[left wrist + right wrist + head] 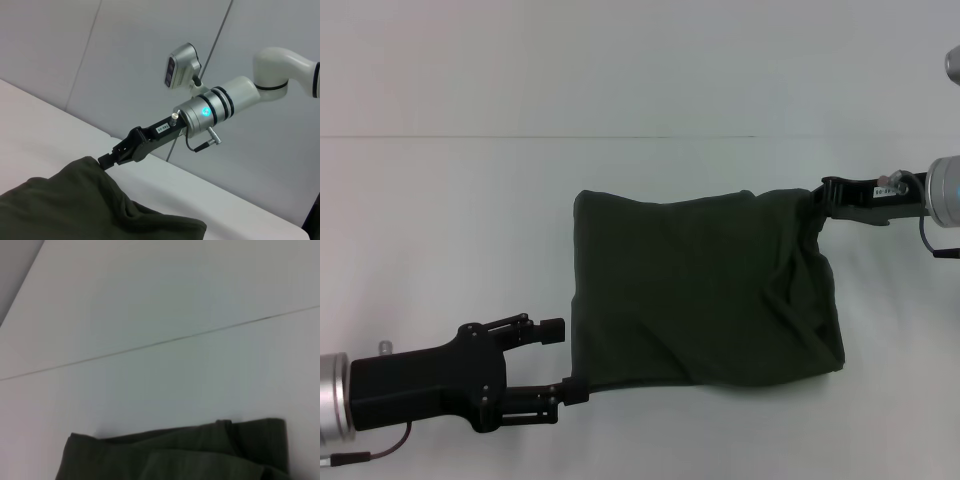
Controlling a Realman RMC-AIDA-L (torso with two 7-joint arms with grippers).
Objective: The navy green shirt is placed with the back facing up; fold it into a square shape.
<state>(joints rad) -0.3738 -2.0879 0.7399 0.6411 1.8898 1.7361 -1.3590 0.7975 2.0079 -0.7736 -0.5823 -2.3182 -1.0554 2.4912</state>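
Note:
The navy green shirt (700, 290) lies folded into a rough rectangle in the middle of the white table. At its far right corner my right gripper (825, 196) is shut on the cloth. The left wrist view shows that gripper (107, 160) pinching a raised corner of the shirt (75, 205). By the shirt's near left edge my left gripper (567, 362) stands open, one finger beside the edge and the other above the near corner. The right wrist view shows only a folded edge of the shirt (175, 455).
A thin seam (540, 137) runs across the white table (440, 230) behind the shirt. Bare table surrounds the shirt on all sides. A grey wall (150, 50) stands beyond the table's far edge.

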